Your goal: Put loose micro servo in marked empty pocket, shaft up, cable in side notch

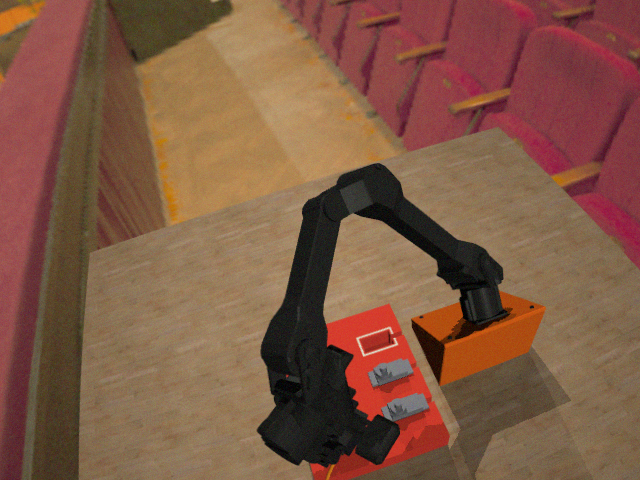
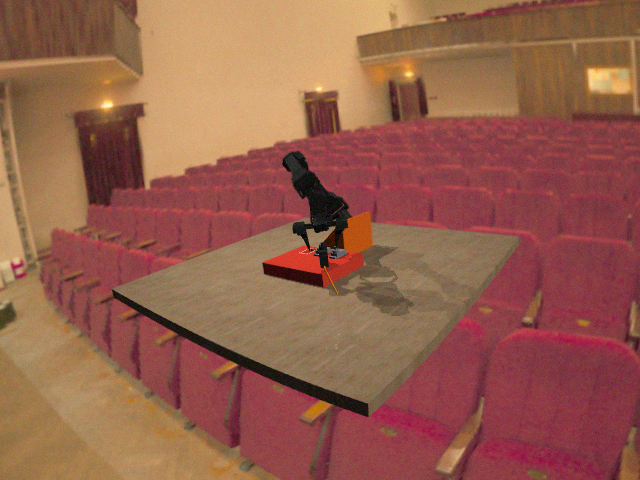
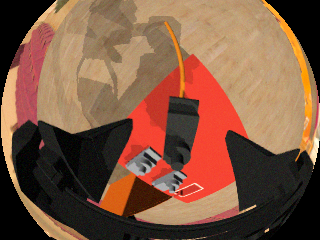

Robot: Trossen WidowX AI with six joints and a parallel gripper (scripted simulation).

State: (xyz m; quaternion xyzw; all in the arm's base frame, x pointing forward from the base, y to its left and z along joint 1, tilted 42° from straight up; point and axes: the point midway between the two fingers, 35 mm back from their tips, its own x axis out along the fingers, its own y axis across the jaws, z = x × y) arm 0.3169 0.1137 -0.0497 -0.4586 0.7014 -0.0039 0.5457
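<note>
The loose micro servo (image 3: 182, 127) (image 2: 323, 255) is black and lies on the front part of the red deck (image 1: 372, 317) (image 2: 292, 269) (image 3: 216, 110). Its orange cable (image 3: 180, 60) (image 2: 330, 282) (image 1: 328, 471) trails off the deck's front edge. My gripper (image 3: 182, 129) (image 1: 336, 439) (image 2: 320, 241) is open and empty and hangs just above the servo, one finger on each side. In the top view the gripper hides the servo. The white-marked empty pocket (image 1: 359, 345) (image 3: 190, 190) is at the deck's far end.
Two grey servos (image 1: 390, 372) (image 1: 405, 405) (image 3: 143, 160) (image 3: 170, 182) sit mounted in the deck between the pocket and the loose servo. The orange base block (image 1: 491, 346) (image 2: 359, 232) carrying the arm stands right beside the deck. The wooden table (image 1: 180, 310) carries everything.
</note>
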